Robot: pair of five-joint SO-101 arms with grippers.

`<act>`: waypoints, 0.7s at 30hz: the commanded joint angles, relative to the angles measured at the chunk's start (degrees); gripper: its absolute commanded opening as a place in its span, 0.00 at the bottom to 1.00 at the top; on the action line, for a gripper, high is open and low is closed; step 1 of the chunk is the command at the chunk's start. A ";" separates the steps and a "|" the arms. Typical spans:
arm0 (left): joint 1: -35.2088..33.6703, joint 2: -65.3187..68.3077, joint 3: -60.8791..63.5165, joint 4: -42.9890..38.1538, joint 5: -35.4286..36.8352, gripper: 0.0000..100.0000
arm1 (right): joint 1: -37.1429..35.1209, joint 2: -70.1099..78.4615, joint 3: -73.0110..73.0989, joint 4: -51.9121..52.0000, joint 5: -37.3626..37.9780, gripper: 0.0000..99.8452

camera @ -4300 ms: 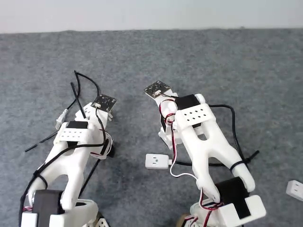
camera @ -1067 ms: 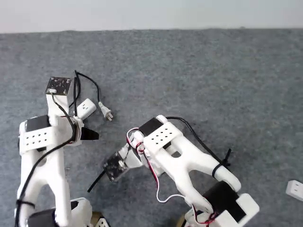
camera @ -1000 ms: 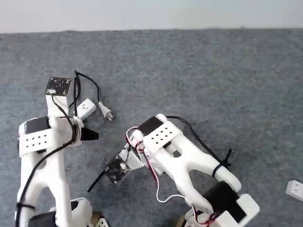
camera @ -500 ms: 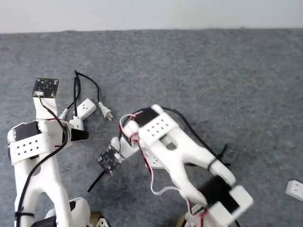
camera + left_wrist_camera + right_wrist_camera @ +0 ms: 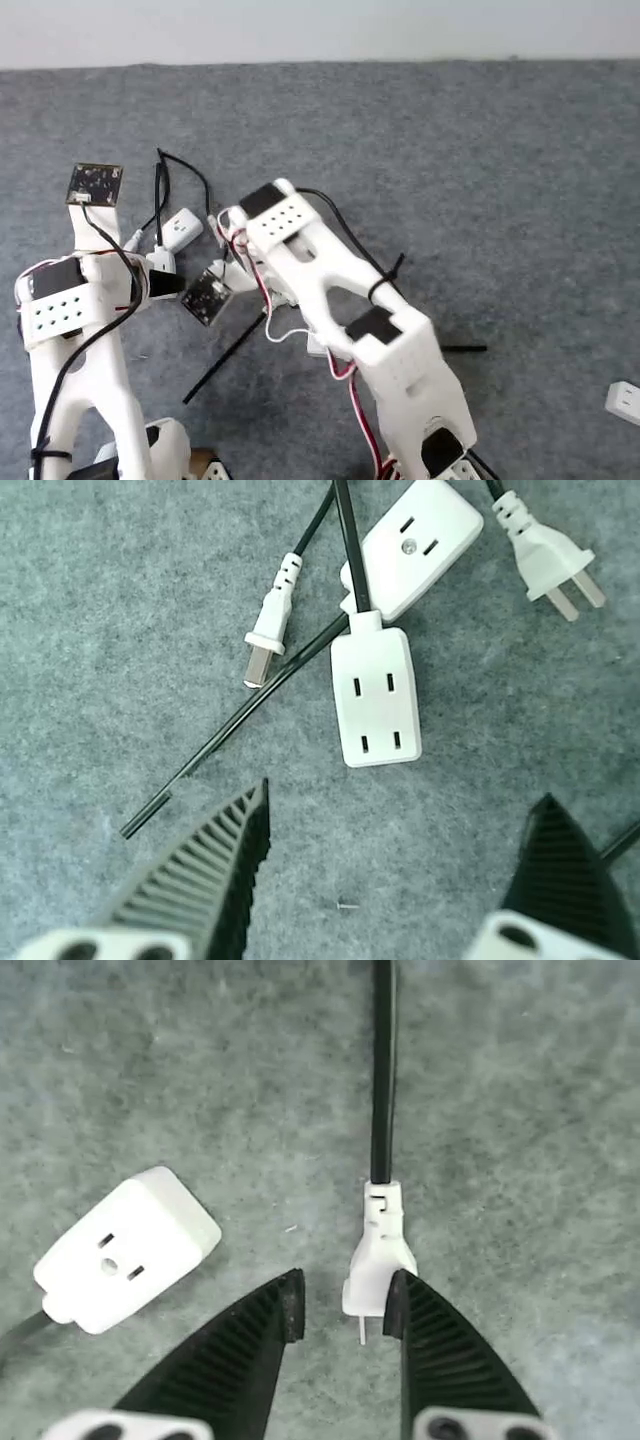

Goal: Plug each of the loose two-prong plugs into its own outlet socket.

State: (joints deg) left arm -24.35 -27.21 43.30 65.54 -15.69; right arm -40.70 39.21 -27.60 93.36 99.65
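Right hand (image 5: 344,1285) is parted, its fingers straddling a white plug (image 5: 378,1250), with a square socket (image 5: 125,1250) near it. Left hand (image 5: 405,795) gapes wide above a double socket (image 5: 375,697). Most things are bunched mid-left in the overhead frame; open grey tabletop (image 5: 500,150) stretches away right.

On the bench (image 5: 450,150) my left pincer (image 5: 405,798) hangs spread just before a double socket (image 5: 375,695), a single socket (image 5: 415,545) just beyond it and a small plug (image 5: 268,645) to its left, while my right pincer (image 5: 343,1280), further right, straddles a second plug (image 5: 378,1255) lying beside that single socket.
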 commanded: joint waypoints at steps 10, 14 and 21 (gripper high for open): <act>-0.44 -1.58 -0.57 -1.23 -0.70 0.37 | -3.47 10.86 -25.32 9.36 -5.10 0.15; -1.93 -1.58 -0.57 -1.32 -1.67 0.37 | -3.47 12.26 -25.76 9.54 -6.59 0.17; -2.02 -1.58 -0.57 -1.32 -1.67 0.37 | -3.21 15.16 -25.76 9.80 -8.53 0.22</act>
State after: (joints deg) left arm -26.29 -27.21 43.30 65.45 -16.84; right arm -43.78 54.86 -50.81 100.57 93.41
